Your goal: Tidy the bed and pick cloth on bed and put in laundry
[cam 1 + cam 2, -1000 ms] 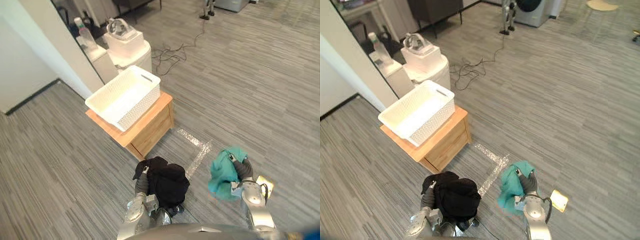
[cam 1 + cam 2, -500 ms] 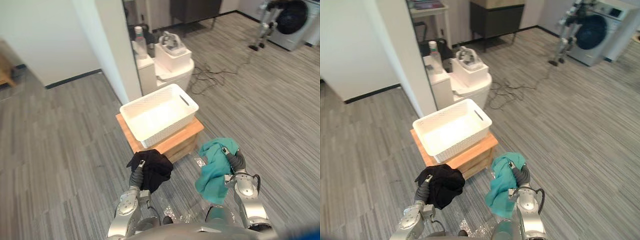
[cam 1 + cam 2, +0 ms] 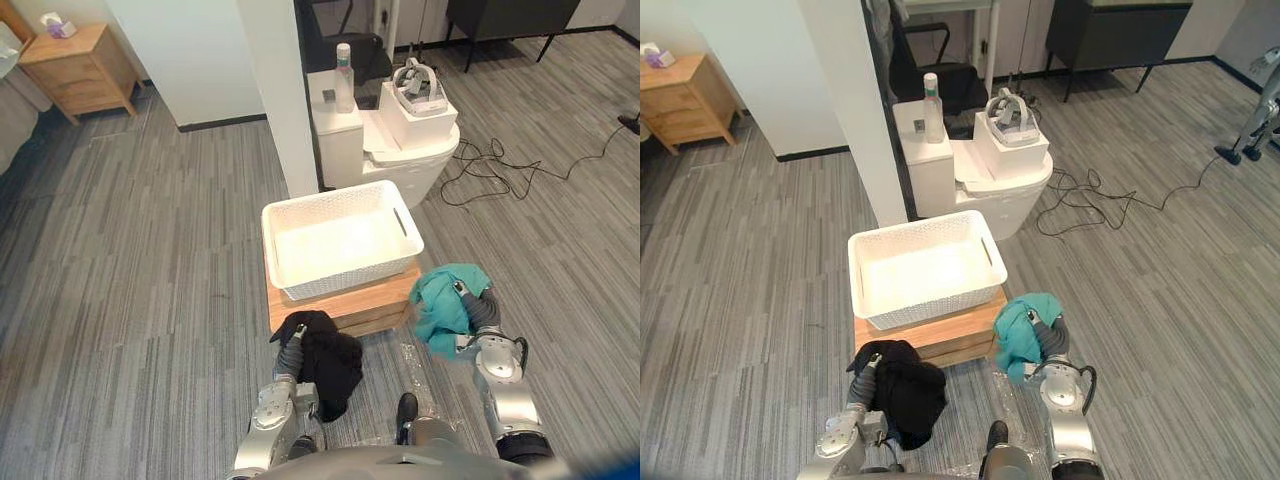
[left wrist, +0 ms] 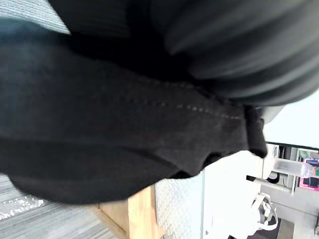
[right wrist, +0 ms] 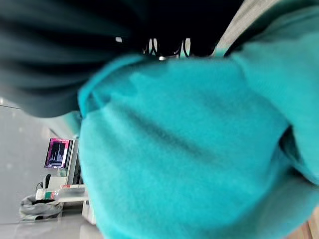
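A crumpled black cloth is held up by the left hand, whose fingers are curled into its upper edge. It hangs over the grey striped floor, just in front of the low wooden counter. A bunched teal cloth is clamped in the fingers of the right hand, by the counter's right corner. A white open-weave plastic basket is carried on the counter.

No legible text (or numbers)
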### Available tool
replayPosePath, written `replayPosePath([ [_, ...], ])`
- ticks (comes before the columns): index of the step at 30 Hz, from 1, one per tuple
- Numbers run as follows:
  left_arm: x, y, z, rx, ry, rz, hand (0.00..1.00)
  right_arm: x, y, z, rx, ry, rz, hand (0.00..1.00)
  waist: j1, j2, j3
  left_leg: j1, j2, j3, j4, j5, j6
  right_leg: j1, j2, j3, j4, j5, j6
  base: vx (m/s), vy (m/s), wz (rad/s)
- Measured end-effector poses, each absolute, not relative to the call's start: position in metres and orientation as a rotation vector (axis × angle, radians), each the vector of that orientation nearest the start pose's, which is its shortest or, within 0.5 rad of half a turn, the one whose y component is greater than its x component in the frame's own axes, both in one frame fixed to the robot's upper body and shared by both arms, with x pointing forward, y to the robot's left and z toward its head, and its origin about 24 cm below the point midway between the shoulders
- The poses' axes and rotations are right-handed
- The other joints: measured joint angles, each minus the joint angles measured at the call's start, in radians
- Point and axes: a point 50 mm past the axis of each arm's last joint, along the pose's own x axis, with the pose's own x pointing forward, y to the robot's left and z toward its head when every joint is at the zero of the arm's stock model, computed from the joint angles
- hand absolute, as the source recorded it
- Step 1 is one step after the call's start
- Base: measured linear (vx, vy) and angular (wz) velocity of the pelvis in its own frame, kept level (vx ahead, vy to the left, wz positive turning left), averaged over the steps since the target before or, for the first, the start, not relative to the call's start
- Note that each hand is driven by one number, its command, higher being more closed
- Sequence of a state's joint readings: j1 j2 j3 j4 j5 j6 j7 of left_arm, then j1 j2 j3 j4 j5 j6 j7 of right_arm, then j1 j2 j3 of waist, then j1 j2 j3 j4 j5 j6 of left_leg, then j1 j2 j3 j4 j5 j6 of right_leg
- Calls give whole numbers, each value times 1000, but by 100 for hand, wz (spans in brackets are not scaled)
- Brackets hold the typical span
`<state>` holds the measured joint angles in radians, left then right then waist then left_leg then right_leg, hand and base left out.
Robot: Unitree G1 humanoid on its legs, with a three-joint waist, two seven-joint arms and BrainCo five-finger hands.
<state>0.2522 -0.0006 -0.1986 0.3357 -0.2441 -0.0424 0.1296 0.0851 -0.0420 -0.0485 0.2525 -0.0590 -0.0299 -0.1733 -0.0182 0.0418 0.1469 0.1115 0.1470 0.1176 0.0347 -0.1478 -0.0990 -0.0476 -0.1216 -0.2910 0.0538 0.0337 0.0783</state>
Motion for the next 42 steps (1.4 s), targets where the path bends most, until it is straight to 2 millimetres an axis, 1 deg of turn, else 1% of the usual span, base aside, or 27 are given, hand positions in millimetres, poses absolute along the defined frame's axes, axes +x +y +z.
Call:
replayPosePath([
  [1, 162, 123, -80, -201, 562, 65, 100, 217, -184, -33, -115, 308, -231, 100, -7, 3, 0, -24, 6, 24, 16, -18, 12, 10, -14, -39, -10, -7, 5, -10, 29, 115],
  [2, 164, 116, -79, -201, 557, 35, 100, 214, -185, -36, -111, 320, -240, 100, -36, 7, 3, -33, 36, 154, 24, -20, 16, 36, -44, -100, -15, -8, 6, -11, 57, 145],
  [3, 166, 109, -77, -213, 550, 16, 100, 212, -189, -36, -117, 323, -244, 100, -49, 6, 4, -48, 55, 232, 56, 22, 12, 41, -66, -135, -1, -13, 12, -12, 151, 157],
  [4, 173, 99, -72, -243, 525, -7, 100, 211, -196, -36, -141, 325, -249, 100, -42, 14, 5, -90, 44, 300, 133, 72, -21, 43, -107, -156, 15, -18, 27, -12, 122, 91],
  [5, 173, 98, -71, -248, 518, -7, 100, 211, -196, -35, -137, 322, -249, 100, -39, 12, 4, -97, 38, 312, 141, 74, -18, 45, -121, -156, 13, -17, 31, -22, 156, 55],
  [6, 174, 97, -70, -255, 514, -9, 100, 212, -195, -35, -133, 316, -243, 100, -39, 13, 5, -96, 30, 311, 140, 76, -16, 47, -128, -156, 11, -15, 35, -7, 109, 20],
  [7, 175, 99, -70, -250, 511, -5, 100, 213, -188, -34, -114, 308, -227, 100, -39, 16, 4, -94, 12, 302, 123, 81, -8, 54, -136, -155, -10, -6, 48, -4, 125, 11],
  [8, 174, 103, -70, -238, 512, 1, 100, 214, -182, -34, -97, 303, -217, 100, -35, 19, 6, -93, 4, 288, 111, 83, -3, 58, -133, -152, -38, 11, 52, 8, 67, -5],
  [10, 171, 106, -72, -229, 519, 4, 100, 214, -180, -35, -91, 305, -212, 100, -28, 18, 7, -91, -3, 287, 103, 86, 1, 61, -127, -139, -70, 30, 52, 8, 3, -22],
  [11, 166, 106, -74, -232, 532, 6, 100, 213, -180, -35, -91, 305, -211, 100, -31, 18, 14, -75, -2, 292, 98, 87, 2, 77, -121, -133, -90, 43, 52, 18, -24, -22],
  [14, 157, 105, -78, -238, 557, 0, 100, 213, -177, -35, -91, 306, -197, 100, -41, 20, 22, -21, 6, 314, 55, 87, 3, 110, -94, -121, -118, 48, 51, -2, -33, -22],
  [15, 156, 105, -78, -240, 558, -12, 100, 213, -175, -34, -90, 301, -189, 100, -44, 19, 23, -10, 13, 318, 37, 87, 2, 110, -81, -112, -130, 51, 47, -17, -49, -23],
  [18, 158, 102, -76, -241, 551, -26, 100, 211, -174, -31, -89, 284, -184, 100, -46, 15, 27, 0, 20, 339, 17, 86, 1, 109, -65, -102, -149, 64, 41, -34, -48, -17],
  [21, 161, 102, -72, -247, 528, -30, 100, 206, -174, -34, -91, 298, -186, 100, -46, 3, 33, 27, 24, 340, 0, 82, -6, 128, -58, -101, -149, 66, 44, -10, -7, -2],
  [25, 162, 103, -71, -243, 524, -30, 100, 206, -172, -34, -83, 296, -185, 100, -47, 3, 33, 29, 22, 344, -4, 81, -8, 125, -58, -98, -149, 70, 45, -23, -1, -2],
  [33, 163, 101, -71, -249, 521, -31, 100, 211, -173, -21, -82, 237, -197, 100, -49, 2, 34, 43, 21, 370, -17, 77, -14, 118, -55, -77, -152, 79, 46, -37, -9, -8],
  [34, 160, 111, -75, -232, 537, -5, 100, 214, -182, -7, -81, 171, -240, 100, -50, -31, -4, 13, 9, 383, -15, 81, -11, 80, -65, -56, -150, 106, 50, 0, 0, 0],
  [40, 160, 111, -75, -232, 537, -3, 100, 213, -182, -8, -81, 175, -241, 100, -49, -31, -4, 13, 9, 383, -15, 81, -11, 80, -65, -56, -150, 106, 50, 0, 0, 0],
  [42, 161, 114, -75, -236, 535, 11, 100, 211, -182, -13, -74, 197, -237, 100, -46, -33, -3, 13, 14, 386, 10, 72, -6, 85, -65, -56, -150, 106, 50, 0, 0, 0],
])
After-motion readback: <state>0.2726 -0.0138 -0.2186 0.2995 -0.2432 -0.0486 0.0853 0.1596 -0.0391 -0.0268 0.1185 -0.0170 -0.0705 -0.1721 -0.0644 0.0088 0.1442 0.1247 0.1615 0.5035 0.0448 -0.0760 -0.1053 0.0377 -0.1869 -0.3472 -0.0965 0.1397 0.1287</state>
